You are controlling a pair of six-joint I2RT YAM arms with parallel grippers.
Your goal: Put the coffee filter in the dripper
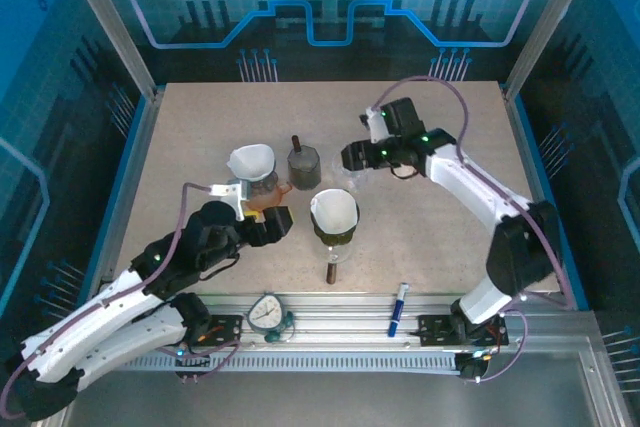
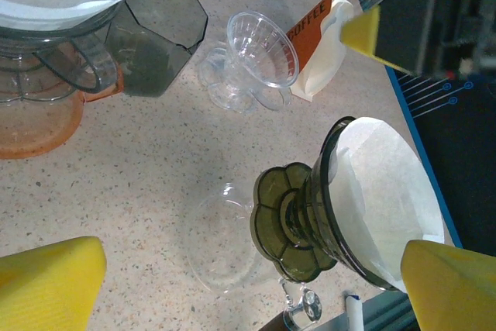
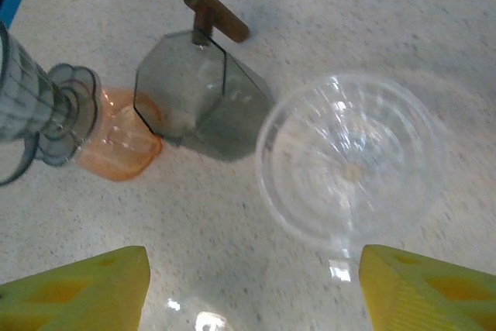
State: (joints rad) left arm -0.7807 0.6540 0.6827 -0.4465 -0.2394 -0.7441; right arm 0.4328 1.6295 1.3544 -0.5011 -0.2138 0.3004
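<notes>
Three drippers, two fitted filters

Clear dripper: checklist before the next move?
1. The clear dripper is upright and empty: ok.
2. Filter in hand: not ok. The right gripper hovers open above the clear dripper and holds nothing. The left gripper is open and empty too.
3. Filter supply: cannot tell. A pack labelled COFFEE lies beside the clear dripper, and its contents are hidden.
4. Other drippers loaded: ok. The olive dripper and the gray dripper on the orange server each hold a white filter.
5. Clearance to the gray octagonal vessel: cannot tell whether it touches the clear dripper.
</notes>
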